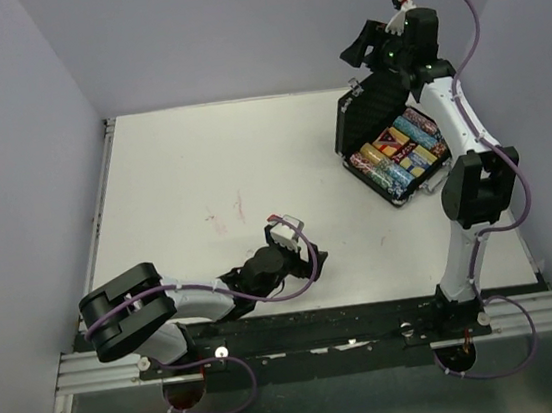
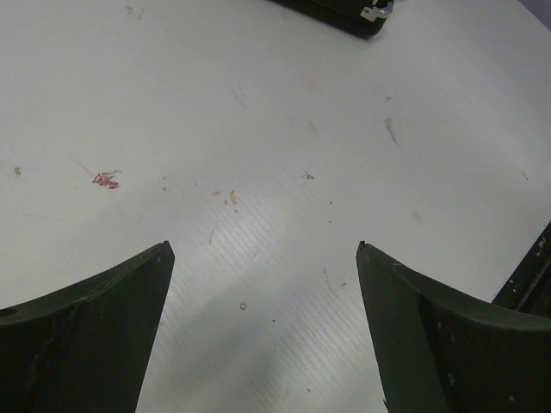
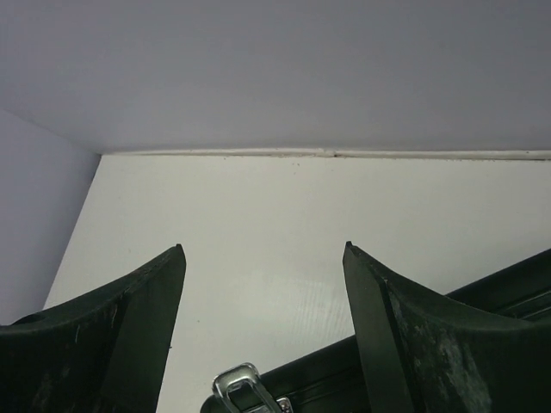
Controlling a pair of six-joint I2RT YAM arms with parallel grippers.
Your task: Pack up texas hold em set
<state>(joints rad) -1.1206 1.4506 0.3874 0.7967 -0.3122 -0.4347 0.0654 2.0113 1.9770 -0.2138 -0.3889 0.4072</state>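
White worktop (image 1: 202, 175) between pale walls: the open black case (image 1: 371, 114), chip rows (image 1: 399, 156) inside, sits far right; right pincer (image 3: 263, 248) hangs spread above its lid, left pincer (image 2: 263, 249) spread low, near centre.

The black ribbed case (image 1: 370, 119) stood open in the upper right of the frame, its lid raised on the left side and silver at its corners. Rows of multicoloured poker chips (image 1: 403, 156) lay packed side by side in its base
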